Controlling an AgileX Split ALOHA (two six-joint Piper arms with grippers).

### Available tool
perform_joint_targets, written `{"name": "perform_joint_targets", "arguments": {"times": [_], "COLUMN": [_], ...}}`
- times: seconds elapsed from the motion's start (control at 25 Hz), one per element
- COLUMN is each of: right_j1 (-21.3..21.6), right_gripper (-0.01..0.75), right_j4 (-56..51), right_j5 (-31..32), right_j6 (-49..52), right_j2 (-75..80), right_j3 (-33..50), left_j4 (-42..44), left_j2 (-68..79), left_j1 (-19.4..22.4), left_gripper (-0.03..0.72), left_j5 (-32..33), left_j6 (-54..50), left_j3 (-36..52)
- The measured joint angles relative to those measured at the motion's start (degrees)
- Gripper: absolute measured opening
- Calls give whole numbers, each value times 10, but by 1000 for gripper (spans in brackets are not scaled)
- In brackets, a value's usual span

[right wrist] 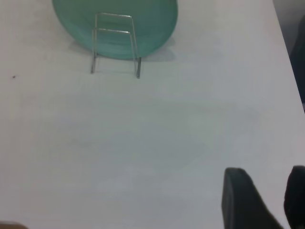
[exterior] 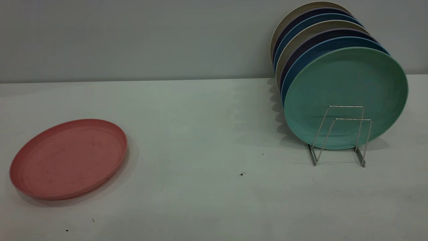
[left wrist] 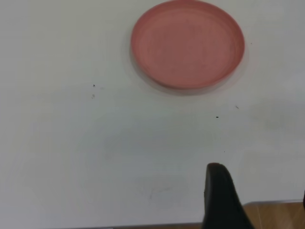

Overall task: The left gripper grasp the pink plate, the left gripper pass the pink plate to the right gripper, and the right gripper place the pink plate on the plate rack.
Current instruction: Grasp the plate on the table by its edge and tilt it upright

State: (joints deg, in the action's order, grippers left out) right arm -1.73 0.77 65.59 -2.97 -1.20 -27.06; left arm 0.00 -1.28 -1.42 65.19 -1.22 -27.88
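A: Where is the round, shallow salmon-pink matte plate (exterior: pixel 68 159)?

B: Flat on the white table (exterior: pixel 200 134), rim up, well apart from the thin silver wire plate rack (exterior: pixel 339 135), which holds a mint-green plate (exterior: pixel 346 93) in front of a row of blue, dark and beige plates (exterior: pixel 314 30).

A: And your pincers?

B: My left gripper (left wrist: pixel 224 200) hangs back near the table edge with the plate far ahead; only 1 black finger shows, so I cannot tell how wide it stands. My right gripper (right wrist: pixel 267 198) hovers over bare table short of the rack, its 2 fingers parted and holding nothing.

A: How will the plate handle?

B: I judge it light, stiff and slick. Lying flat, it offers only its low raised rim, so I would pinch across the near edge.
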Motion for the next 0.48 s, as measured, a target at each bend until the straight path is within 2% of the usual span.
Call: {"name": "perform_joint_targets", "arguments": {"times": [0.48], "right_j1": [0], "right_gripper": [239], "right_j4": [0], "right_j5": [0], "right_j6": [0], "right_j2": [0], "right_j3": [0], "left_j4": [5], "left_j2": [0], "left_j1": [0], "left_gripper": [444], "left_j5": [0], "left_j6": [0], "left_j3": [0]}}
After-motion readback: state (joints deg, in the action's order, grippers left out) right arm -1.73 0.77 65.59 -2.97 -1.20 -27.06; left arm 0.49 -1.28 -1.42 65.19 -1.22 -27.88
